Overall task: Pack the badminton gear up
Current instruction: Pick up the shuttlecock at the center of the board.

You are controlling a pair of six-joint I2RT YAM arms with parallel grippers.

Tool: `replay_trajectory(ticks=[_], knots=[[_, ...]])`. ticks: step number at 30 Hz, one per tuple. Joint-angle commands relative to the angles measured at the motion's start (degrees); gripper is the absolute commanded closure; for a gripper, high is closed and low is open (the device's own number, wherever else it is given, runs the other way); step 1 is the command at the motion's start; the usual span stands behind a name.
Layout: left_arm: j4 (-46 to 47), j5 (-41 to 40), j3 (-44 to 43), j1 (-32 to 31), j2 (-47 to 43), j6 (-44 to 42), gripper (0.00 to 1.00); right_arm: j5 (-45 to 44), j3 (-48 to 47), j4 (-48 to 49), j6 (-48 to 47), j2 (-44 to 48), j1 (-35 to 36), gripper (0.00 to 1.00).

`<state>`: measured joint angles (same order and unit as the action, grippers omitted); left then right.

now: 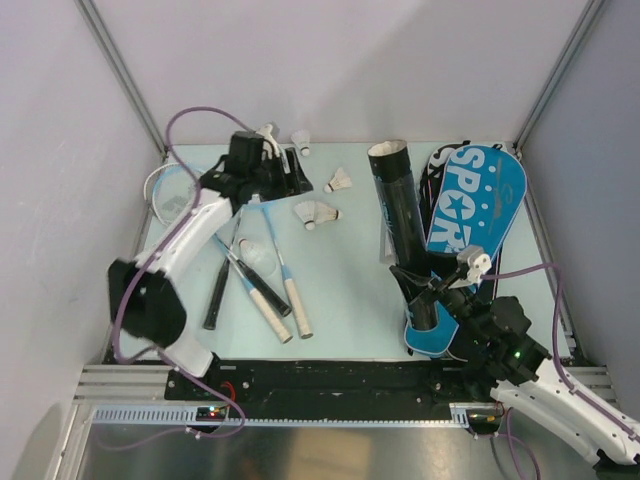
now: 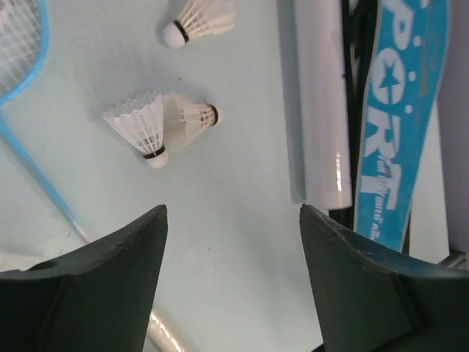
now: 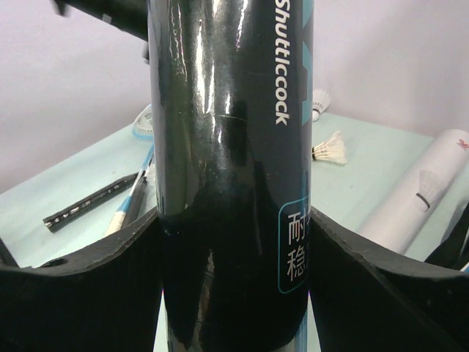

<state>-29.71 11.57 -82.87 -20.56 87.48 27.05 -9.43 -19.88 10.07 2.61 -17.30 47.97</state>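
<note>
A long black tube (image 1: pixel 400 205) stands tilted at the right of the table, its open mouth to the rear. My right gripper (image 1: pixel 428 290) is shut around its lower part, and the tube (image 3: pixel 227 147) fills the space between the fingers (image 3: pixel 88 286). My left gripper (image 1: pixel 290 175) hangs open at the back left with nothing between its fingers (image 2: pixel 110 271). In front of it lie two white shuttlecocks touching each other (image 2: pixel 157 128), and a third (image 2: pixel 198 18) beyond. Several rackets (image 1: pixel 255 285) lie at the left, one with a pale-blue head (image 2: pixel 18 51).
A blue racket bag with white lettering (image 1: pixel 475 210) lies under and behind the black tube. A white tube (image 2: pixel 322 110) lies beside the bag. One more shuttlecock (image 1: pixel 301 141) sits near the back edge. Walls close in the table on three sides.
</note>
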Motion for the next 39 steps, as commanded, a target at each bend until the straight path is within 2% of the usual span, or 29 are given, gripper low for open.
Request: replay_trajectory(ticks=[1, 8, 14, 20, 39], knots=[[6.57, 3.53, -2.04, -1.12, 9.83, 3.34, 0.24, 1.78, -3.00, 1.32, 0.85, 1.21, 0.37, 0.72], [10.23, 3.60, -7.39, -2.53, 21.75, 5.30, 0.31, 2.61, -3.05, -0.35, -2.93, 2.28, 0.30, 0.71], [12.57, 1.19, -8.86, -2.57, 26.18, 6.35, 0.38, 2.64, -3.43, -1.16, -3.55, 5.77, 0.37, 0.71], [14.73, 1.44, -9.64, -2.66, 28.83, 7.46, 0.44, 2.27, -4.11, -2.58, -4.19, 7.39, 0.37, 0.71], [16.60, 0.25, -7.76, -2.69, 32.89, 9.51, 0.48, 0.90, -5.44, -2.67, -5.07, 6.73, 0.30, 0.71]])
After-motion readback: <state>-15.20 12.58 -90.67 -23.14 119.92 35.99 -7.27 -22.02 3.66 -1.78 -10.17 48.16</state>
